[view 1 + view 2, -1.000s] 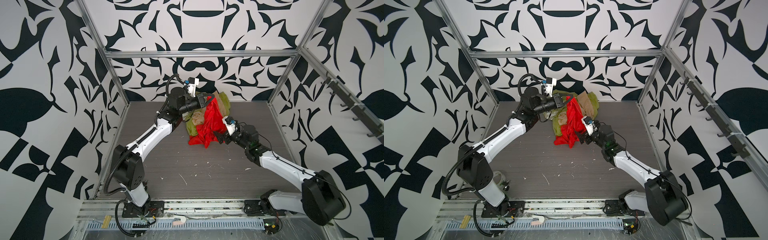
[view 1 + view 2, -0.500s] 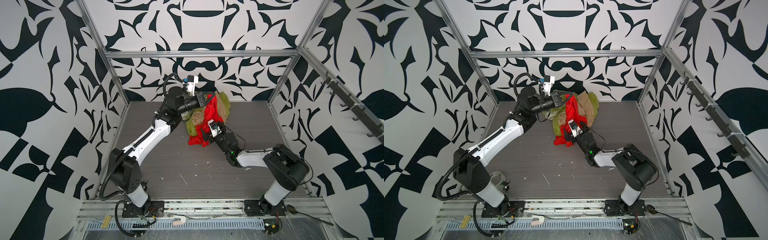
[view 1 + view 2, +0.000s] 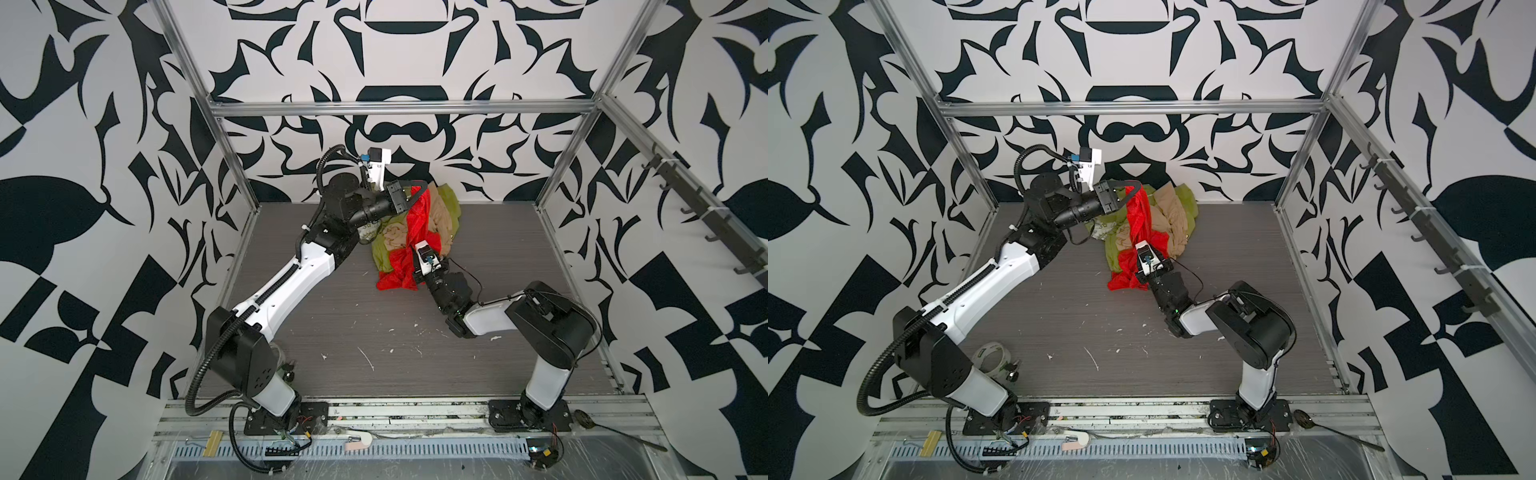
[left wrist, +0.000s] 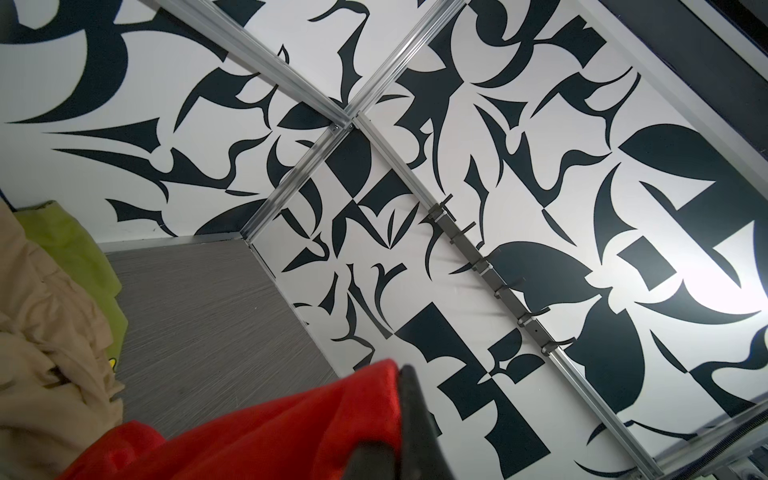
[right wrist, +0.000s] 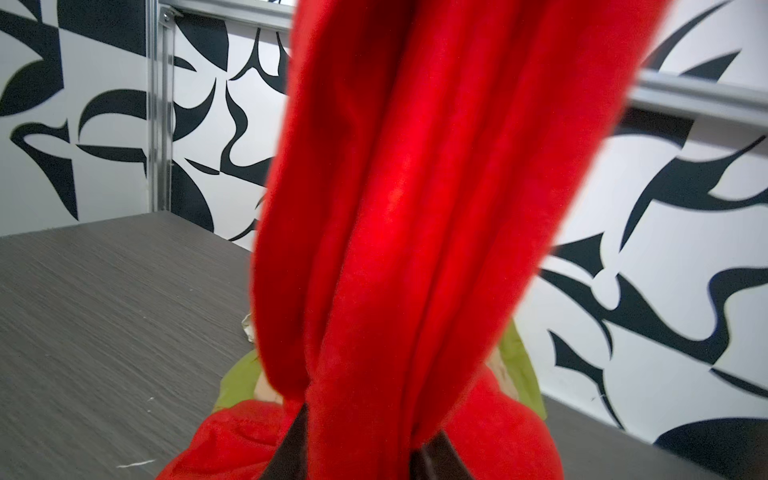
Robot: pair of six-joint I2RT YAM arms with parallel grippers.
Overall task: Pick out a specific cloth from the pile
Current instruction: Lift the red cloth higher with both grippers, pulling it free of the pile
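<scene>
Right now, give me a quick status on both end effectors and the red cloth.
Left end effector shut on red cloth, holding it up. Right end effector closed around the hanging part. Lower end on the pile, over green and beige cloths.

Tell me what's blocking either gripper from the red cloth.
Nothing visible. The left gripper already holds the red cloth lifted by its top end, and the right gripper has its fingers either side of the hanging bunch. The cloth's lower end lies on the pile.

A bright red cloth (image 3: 419, 216) is showing against the pile's (image 3: 440, 224) olive-green and tan-beige folds, the worktop (image 3: 374, 324) is showing grey wood-grain streaks, and the walls (image 3: 104, 208) are wearing bold black-and-white leaf patterns.
</scene>
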